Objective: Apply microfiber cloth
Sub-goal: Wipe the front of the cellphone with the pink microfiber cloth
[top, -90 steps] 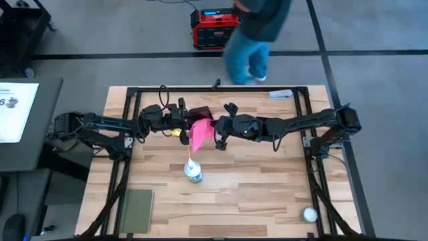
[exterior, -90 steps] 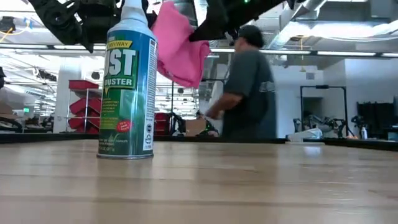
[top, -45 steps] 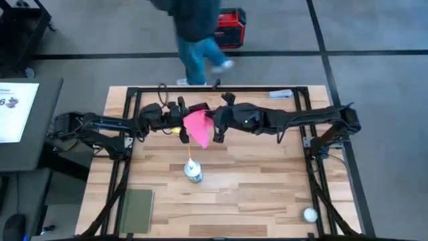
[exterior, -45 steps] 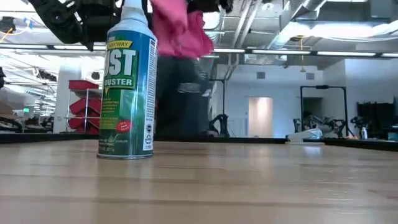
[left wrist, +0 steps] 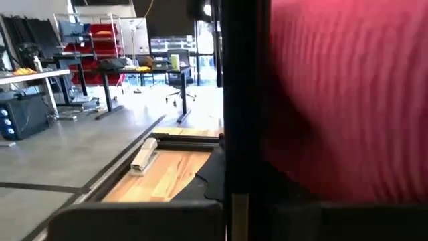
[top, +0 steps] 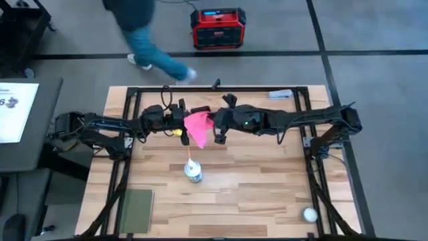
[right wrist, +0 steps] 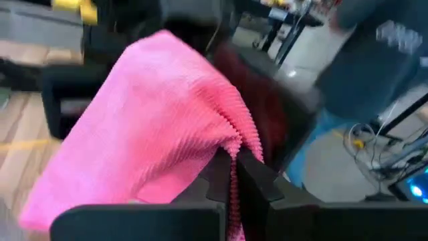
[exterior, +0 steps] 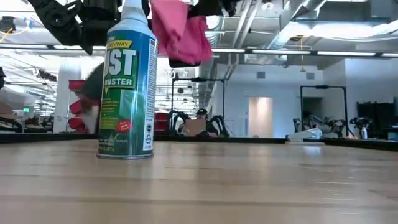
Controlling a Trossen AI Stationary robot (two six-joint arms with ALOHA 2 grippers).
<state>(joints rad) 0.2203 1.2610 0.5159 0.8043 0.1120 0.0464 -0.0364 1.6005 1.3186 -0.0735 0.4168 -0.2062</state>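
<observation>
Right tool [top: 215, 128] clenched on cloth [top: 196, 128], now pressed against left tool [top: 179, 120], grip unclear: wiping begun.

Duster spray can [top: 193, 171] upright near bench [top: 267, 181] center. Green pad [top: 136, 210] at 7 o'clock corner, white ball [top: 309, 214] at 5 o'clock corner. Red box [top: 218, 28] on floor at 12 o'clock; person [top: 142, 30] walking at 11 o'clock.

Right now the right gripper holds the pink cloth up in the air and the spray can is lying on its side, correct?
Not quite. The right gripper does hold the microfiber cloth aloft, but the spray can stands upright on the table, as the low view shows.
</observation>
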